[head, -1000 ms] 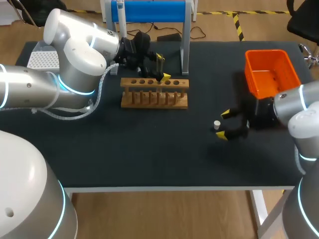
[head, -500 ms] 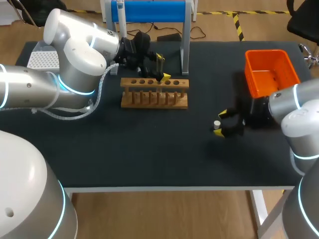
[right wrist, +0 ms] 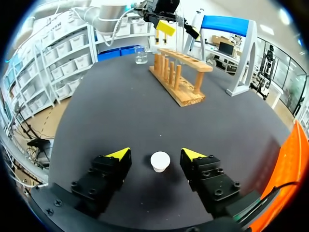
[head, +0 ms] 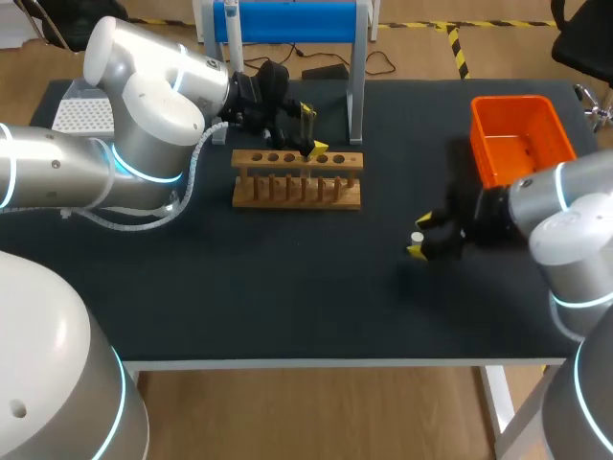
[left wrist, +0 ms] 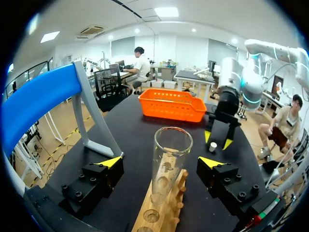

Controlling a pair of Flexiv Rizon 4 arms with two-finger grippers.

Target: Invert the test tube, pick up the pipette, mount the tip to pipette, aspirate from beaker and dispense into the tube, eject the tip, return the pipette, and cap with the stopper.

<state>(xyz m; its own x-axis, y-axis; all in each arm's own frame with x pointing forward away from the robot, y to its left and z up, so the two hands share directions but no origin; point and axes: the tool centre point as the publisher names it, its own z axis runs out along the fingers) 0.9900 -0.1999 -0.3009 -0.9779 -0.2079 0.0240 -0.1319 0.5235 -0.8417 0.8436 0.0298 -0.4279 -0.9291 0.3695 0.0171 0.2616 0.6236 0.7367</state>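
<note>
Tip box [head: 80, 115], white with a perforated top, sits at the far left of the black table [head: 287, 297], partly hidden behind the left arm [head: 144, 115]. Left arm reaches across to the wooden rack [head: 297, 184]. Left gripper [head: 308, 129] is poised over the rack's back row, fingers spread. In the left wrist view the gripper [left wrist: 161, 162] has the test tube [left wrist: 170, 159] between its yellow tips with a clear gap on each side, so nothing is grasped. Tube is clear glass and stands upright in a rack hole with its mouth up. Rack lies lengthwise, its row of holes at the back and its pegs at the front. Blue stand [head: 287, 21] is just behind the rack, one grey leg coming down near the rack's right end. Beaker [right wrist: 140, 56] shows only in the right wrist view, on the table past the rack's far end. Stopper [head: 418, 237], small and white, stands on the table well right of the rack. Right gripper [head: 422, 236] is low at the table with its fingers open on either side of the stopper. In the right wrist view the stopper [right wrist: 160, 161] is centred between the two tips, touching neither. Right gripper [right wrist: 155, 154] therefore holds nothing. Orange basket [head: 522, 134] sits at the back right, beyond the right arm [head: 556, 206].
</note>
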